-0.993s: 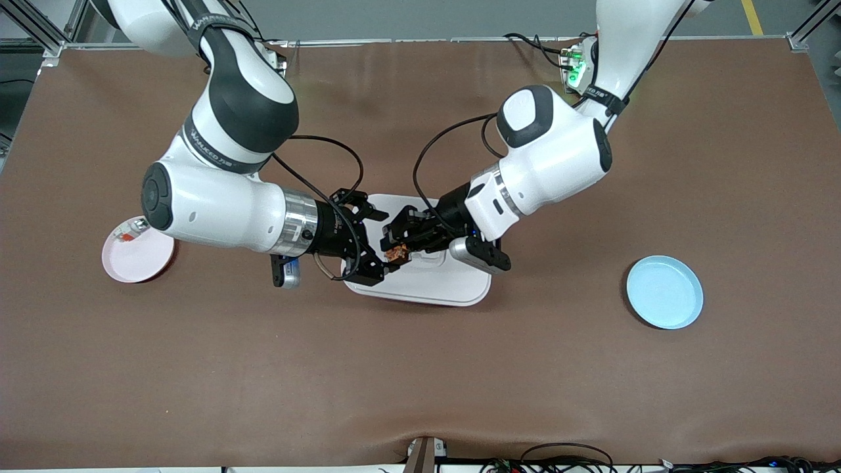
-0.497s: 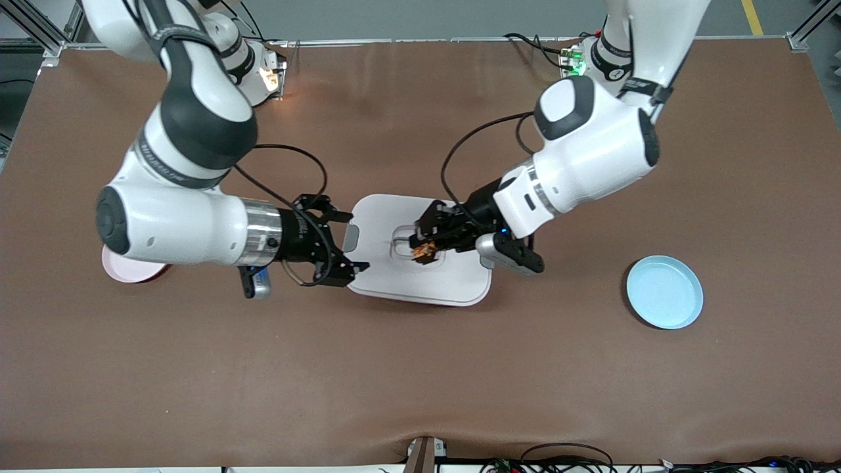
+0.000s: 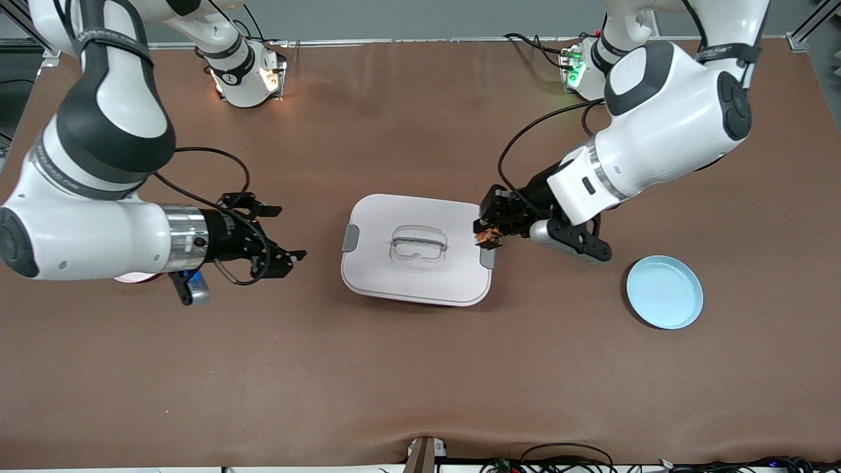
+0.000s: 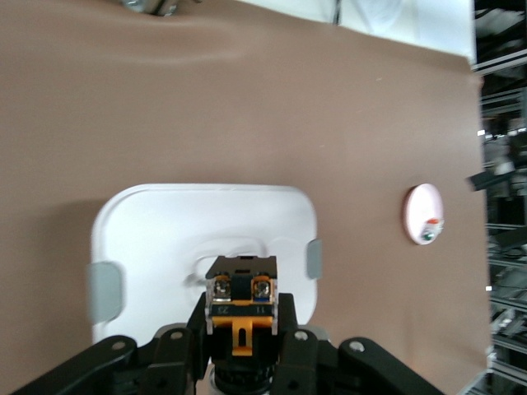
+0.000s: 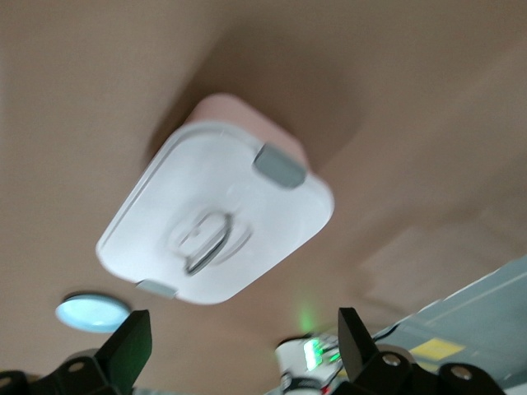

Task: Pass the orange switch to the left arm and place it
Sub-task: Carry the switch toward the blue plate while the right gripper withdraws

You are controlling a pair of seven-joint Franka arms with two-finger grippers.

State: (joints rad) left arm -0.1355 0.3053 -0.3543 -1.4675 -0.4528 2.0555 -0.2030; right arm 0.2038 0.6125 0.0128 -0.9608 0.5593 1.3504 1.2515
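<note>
One rounded white plastic box (image 3: pixel 416 249)

Left gripper (image 3: pixel 485 238) clamped tight, right gripper (image 3: pixel 286 243) wide open, both aloft.

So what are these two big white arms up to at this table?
The left gripper is shut on the orange switch, a tiny part, and holds it in the air over the edge of the white box at the left arm's end. The right gripper is open and empty over bare table beside the box, toward the right arm's end. A blue plate lies toward the left arm's end; a pink plate peeks out under the right arm.
</note>
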